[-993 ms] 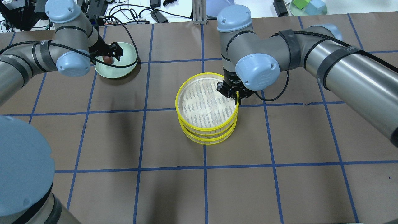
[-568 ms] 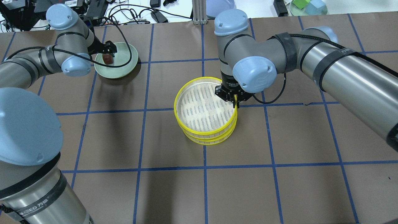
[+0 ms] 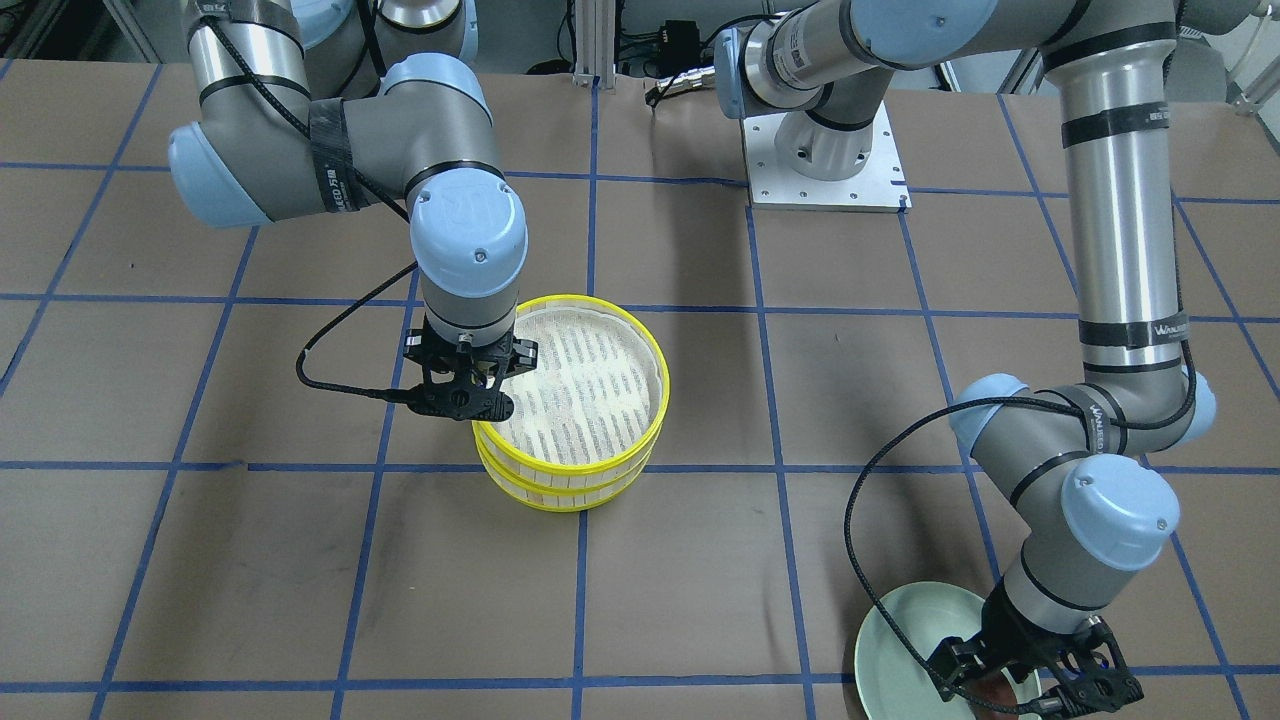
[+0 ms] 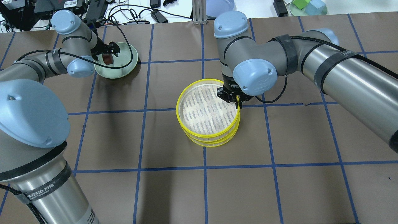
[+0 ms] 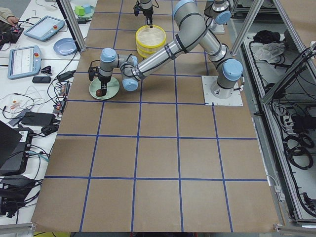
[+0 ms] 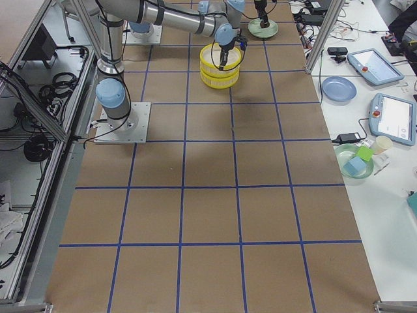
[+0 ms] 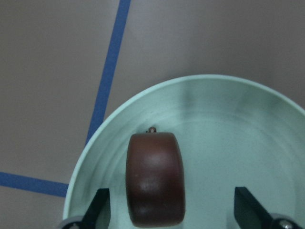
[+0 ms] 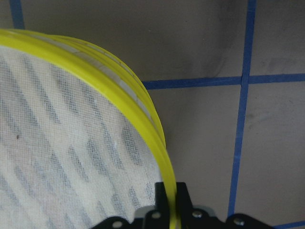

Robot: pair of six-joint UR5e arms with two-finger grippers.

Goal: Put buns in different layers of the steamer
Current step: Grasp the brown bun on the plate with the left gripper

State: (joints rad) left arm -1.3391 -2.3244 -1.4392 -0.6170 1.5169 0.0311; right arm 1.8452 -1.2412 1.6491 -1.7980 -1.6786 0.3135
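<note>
**Front-facing view:** The 2 steamer layers stand stacked near the middle of the table (image 3: 200,560). The right gripper (image 3: 470,398) stands at the rim of the top layer (image 3: 590,298), which rests on the lower layer (image 3: 560,503). The left gripper (image 3: 1035,680) hangs low over the green plate (image 3: 900,640), and the picture's bottom edge cuts off both.

**Overhead view:** The right gripper bites the yellow rim on its own side. The top layer sits slightly askew on the lower one. The brown bun (image 4: 108,59) lies on the plate under the left gripper.

**Side views:** Both grippers are too small here to judge.

**Left wrist view:** The fingers (image 7: 101,207) stand wide apart with the brown bun between them. It is nearer 1 finger and touches neither. This looks like a line-up for closing on the bun.

**Right wrist view:** The fingers (image 8: 161,193) are clamped on the top layer's rim, 1 inside and 1 outside. That grip is probably meant to lift the layer off so the floor below can take a bun.

**Hidden:** The top layer covers the lower layer's floor in every view. The cream bun shows in no view. I cannot tell whether it lies under there.
</note>
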